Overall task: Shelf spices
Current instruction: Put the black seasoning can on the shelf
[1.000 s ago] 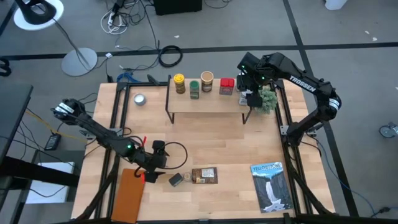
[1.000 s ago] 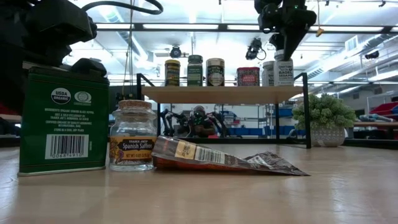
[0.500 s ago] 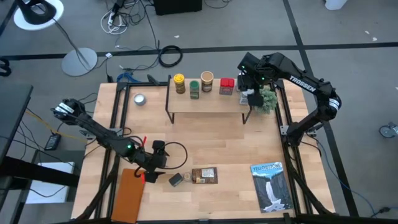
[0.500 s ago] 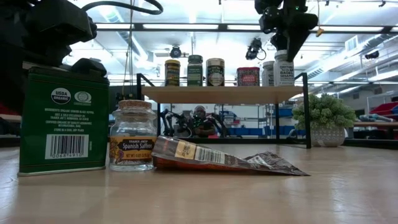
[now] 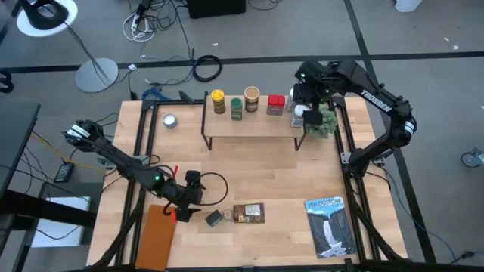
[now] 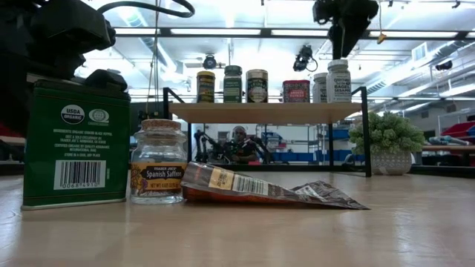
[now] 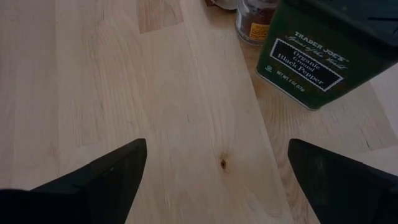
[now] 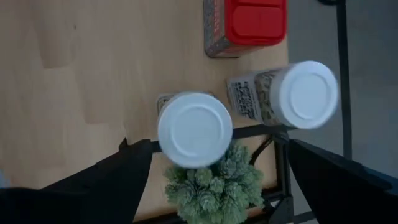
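Near the desk's front edge, the left tool rests low with its fingers spread wide and nothing between them. Just beside it stand the green black-pepper tin and the small saffron jar, with the flat brown packet lying next to them. A brown board sits at the front left corner and a blue-and-white book at the front right.

Farther back, along the rear edge, the shelf carries a row of spices: a yellow-topped jar, a green-topped one, a tan-topped one, a red-topped jar, then two white-topped jars at its right end. The right tool hangs above those white jars, fingers apart and clear of the lids. A small potted plant sits beyond the shelf's right end, and a silver tin near the rear left corner.
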Robot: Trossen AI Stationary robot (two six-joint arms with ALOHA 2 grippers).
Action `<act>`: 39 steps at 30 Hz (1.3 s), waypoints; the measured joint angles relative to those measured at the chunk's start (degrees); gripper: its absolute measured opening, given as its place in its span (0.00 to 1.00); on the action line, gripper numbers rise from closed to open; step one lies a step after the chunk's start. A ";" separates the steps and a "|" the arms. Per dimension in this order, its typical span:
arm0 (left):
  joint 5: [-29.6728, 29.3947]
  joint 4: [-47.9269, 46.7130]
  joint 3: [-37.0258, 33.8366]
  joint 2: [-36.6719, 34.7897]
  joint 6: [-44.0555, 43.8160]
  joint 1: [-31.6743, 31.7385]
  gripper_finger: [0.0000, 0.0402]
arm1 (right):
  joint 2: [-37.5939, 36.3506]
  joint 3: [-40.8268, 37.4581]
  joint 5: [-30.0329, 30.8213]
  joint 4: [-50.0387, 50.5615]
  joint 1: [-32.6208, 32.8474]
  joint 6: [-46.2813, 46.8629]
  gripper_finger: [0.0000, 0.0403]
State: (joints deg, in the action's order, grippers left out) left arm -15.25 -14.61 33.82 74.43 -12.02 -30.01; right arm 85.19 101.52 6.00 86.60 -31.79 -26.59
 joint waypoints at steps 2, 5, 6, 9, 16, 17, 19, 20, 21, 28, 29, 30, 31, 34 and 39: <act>0.00 0.00 0.00 0.00 -0.01 0.01 0.99 | 0.00 1.88 0.00 1.83 0.18 0.08 0.93; 0.00 0.00 0.00 0.00 -0.01 -0.01 0.99 | -0.07 4.10 0.02 2.98 0.92 1.92 0.93; 0.00 0.02 0.00 0.00 -0.01 0.00 0.99 | -0.07 4.66 -0.05 2.87 1.30 3.31 0.93; 0.00 0.02 0.00 0.00 -0.01 0.00 0.99 | -0.08 5.46 -1.87 2.08 3.31 7.27 0.93; 0.00 0.00 0.00 0.00 -0.01 0.00 0.99 | -0.07 5.46 -10.12 1.78 10.51 22.23 0.93; 0.00 -0.02 0.00 0.00 0.00 -0.01 0.99 | -0.07 5.46 -10.59 1.78 11.90 24.17 0.93; 0.00 0.00 0.00 0.00 -0.01 0.00 0.99 | -0.07 5.46 -10.32 1.68 15.23 28.65 0.93; 0.00 -0.01 0.00 0.00 -0.01 0.00 0.99 | -0.07 5.36 -9.11 1.11 17.45 31.17 0.93; 0.00 -0.02 0.00 0.00 -0.01 0.00 0.99 | -0.07 5.04 -7.20 -0.18 20.03 32.94 0.93; 0.00 -0.08 0.00 0.00 -0.03 0.00 0.99 | -0.07 -1.78 8.89 -10.65 39.08 46.78 0.93; 0.00 -0.03 0.00 0.00 -0.07 0.01 0.99 | -0.07 -3.47 10.86 -11.86 41.58 49.52 0.93; 0.00 0.03 0.00 0.00 -0.08 0.01 0.99 | -0.07 -5.34 12.90 -13.06 44.13 52.06 0.93; 0.00 0.07 0.00 0.00 -0.08 0.01 0.99 | -0.07 -7.39 15.15 -14.40 46.49 54.62 0.93; 0.00 0.30 0.00 0.00 -0.12 0.00 0.99 | -0.04 -14.81 21.76 -18.33 53.15 62.89 0.93; 0.00 1.72 0.00 0.00 -0.17 0.01 0.99 | -0.04 -28.80 29.73 -27.67 63.00 78.06 0.93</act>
State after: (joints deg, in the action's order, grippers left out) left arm -15.25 -12.89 33.83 74.43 -12.19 -30.00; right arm 85.14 72.72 35.73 58.93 31.21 51.48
